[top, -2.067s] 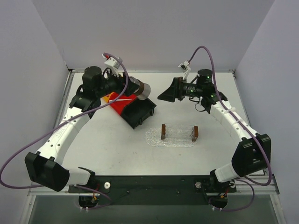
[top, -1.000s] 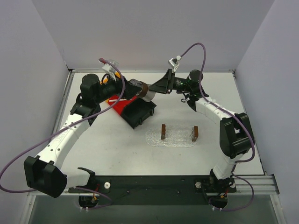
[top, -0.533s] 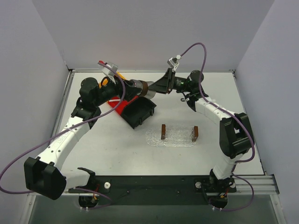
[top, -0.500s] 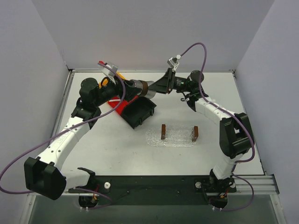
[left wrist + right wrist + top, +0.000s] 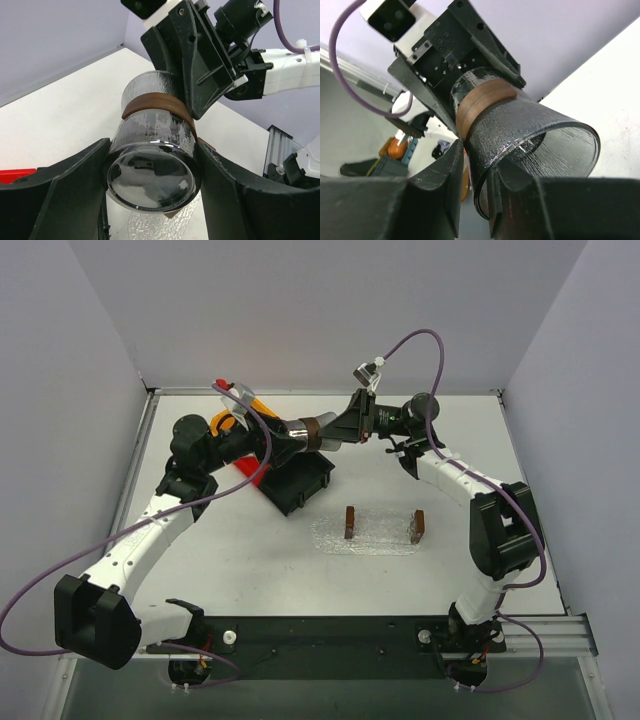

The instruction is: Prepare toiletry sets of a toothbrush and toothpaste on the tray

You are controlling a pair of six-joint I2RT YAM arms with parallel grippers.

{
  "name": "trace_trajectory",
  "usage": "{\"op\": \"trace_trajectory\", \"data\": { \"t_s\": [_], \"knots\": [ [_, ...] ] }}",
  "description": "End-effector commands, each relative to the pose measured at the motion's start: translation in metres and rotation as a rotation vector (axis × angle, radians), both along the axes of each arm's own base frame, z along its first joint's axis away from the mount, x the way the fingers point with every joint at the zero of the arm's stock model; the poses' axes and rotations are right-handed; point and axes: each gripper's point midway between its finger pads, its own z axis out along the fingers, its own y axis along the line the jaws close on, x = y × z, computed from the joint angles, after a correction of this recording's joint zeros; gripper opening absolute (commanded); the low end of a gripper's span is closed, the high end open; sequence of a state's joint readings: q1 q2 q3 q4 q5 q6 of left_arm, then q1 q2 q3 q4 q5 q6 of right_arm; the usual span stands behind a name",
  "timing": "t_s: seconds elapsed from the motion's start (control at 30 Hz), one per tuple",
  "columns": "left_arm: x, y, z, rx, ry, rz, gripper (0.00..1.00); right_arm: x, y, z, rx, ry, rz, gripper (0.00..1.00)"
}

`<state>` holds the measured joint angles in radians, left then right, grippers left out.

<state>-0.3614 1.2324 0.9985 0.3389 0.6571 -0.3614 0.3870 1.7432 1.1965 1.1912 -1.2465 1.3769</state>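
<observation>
Clear, bumpy plastic marks the tray (image 5: 330, 538), which we find flat on the white table (image 5: 250, 570), near its middle and a little toward the right arm's side. On the tray stands a clear rack (image 5: 384, 521) with a brown upright piece at each end. We cannot make out anything lying in the rack or on the bare part of the tray.

Beyond the tray, toward the far left, a black bin (image 5: 300, 482) sits at an angle on the table, apart from the tray. A red bin (image 5: 248, 468) lies just beside the black bin on its left and is partly covered by the left arm.

Above the far edge of the black bin, both arms meet at a smoky, see-through cup (image 5: 303, 431) with a brown band around it. The cup is held off the table, lying roughly on its side, its base toward the left arm and its mouth toward the right arm.

From the left wrist we look at the cup's round base. The left gripper (image 5: 154, 150) has its two fingers spread wide around the body, one pressed against each side.

From the right wrist we see the right gripper (image 5: 476, 160) at the cup's (image 5: 535, 130) rim. One finger is outside the wall and one inside the mouth, drawn close together and pinching the thin wall between them
</observation>
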Motion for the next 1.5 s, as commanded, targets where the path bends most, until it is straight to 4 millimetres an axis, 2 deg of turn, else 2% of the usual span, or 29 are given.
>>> {"op": "trace_trajectory", "data": {
  "t_s": [0.0, 0.13, 0.3, 0.33, 0.37, 0.4, 0.43, 0.5, 0.7, 0.8, 0.87, 0.93, 1.2, 1.3, 1.33, 1.43, 1.47],
  "knots": [
    [0.007, 0.003, 0.014, -0.008, -0.101, 0.035, 0.0, -0.054, 0.001, 0.058, 0.081, -0.269, 0.12, 0.1],
    [0.005, 0.003, 0.011, 0.0, -0.106, 0.027, 0.0, -0.056, 0.0, 0.058, 0.066, -0.272, 0.134, 0.0],
    [0.005, 0.007, 0.007, 0.012, -0.109, 0.038, 0.0, -0.06, -0.003, 0.056, 0.029, -0.287, 0.134, 0.0],
    [0.005, 0.008, 0.005, 0.016, -0.102, 0.039, 0.0, -0.056, -0.002, 0.049, 0.006, -0.292, 0.12, 0.0],
    [0.005, 0.009, 0.004, 0.019, -0.1, 0.039, 0.04, -0.055, -0.003, 0.046, -0.01, -0.292, 0.111, 0.0],
    [0.005, 0.009, 0.003, 0.022, -0.103, 0.04, 0.14, -0.056, -0.005, 0.048, -0.019, -0.317, 0.099, 0.0],
    [0.005, 0.01, 0.002, 0.024, -0.1, 0.036, 0.2, -0.052, -0.005, 0.037, -0.057, -0.309, 0.085, 0.0],
    [0.004, 0.01, -0.001, 0.031, -0.101, 0.034, 0.33, -0.053, -0.009, 0.039, -0.075, -0.337, 0.059, 0.0],
    [0.002, 0.01, -0.009, 0.043, -0.096, 0.014, 0.49, -0.053, -0.014, 0.04, -0.094, -0.347, 0.027, 0.0],
    [-0.002, 0.008, -0.011, 0.046, -0.095, -0.01, 0.61, -0.051, -0.015, 0.036, -0.12, -0.362, 0.013, 0.0],
    [-0.006, 0.007, -0.011, 0.042, -0.099, -0.025, 0.77, -0.051, -0.015, 0.032, -0.134, -0.343, 0.015, 0.0],
    [-0.01, 0.004, -0.011, 0.04, -0.099, -0.055, 0.86, -0.053, -0.015, 0.032, -0.133, -0.346, 0.016, 0.0],
    [-0.015, 0.001, -0.01, 0.029, -0.082, -0.102, 0.89, -0.052, -0.015, 0.03, -0.134, -0.351, 0.017, 0.0],
    [-0.015, 0.006, -0.006, 0.026, -0.093, -0.091, 0.89, -0.05, -0.016, 0.021, -0.19, -0.333, 0.005, 0.0],
    [-0.015, 0.008, -0.005, 0.023, -0.09, -0.085, 0.9, -0.047, -0.017, 0.016, -0.209, -0.389, -0.006, 0.0],
    [-0.013, 0.019, 0.0, 0.02, -0.094, -0.056, 0.9, -0.046, -0.022, 0.006, -0.291, -0.392, -0.03, 0.0],
    [-0.013, 0.022, 0.002, 0.023, -0.097, -0.051, 0.9, -0.04, -0.023, 0.001, -0.325, -0.443, -0.062, 0.0]
  ]
}}
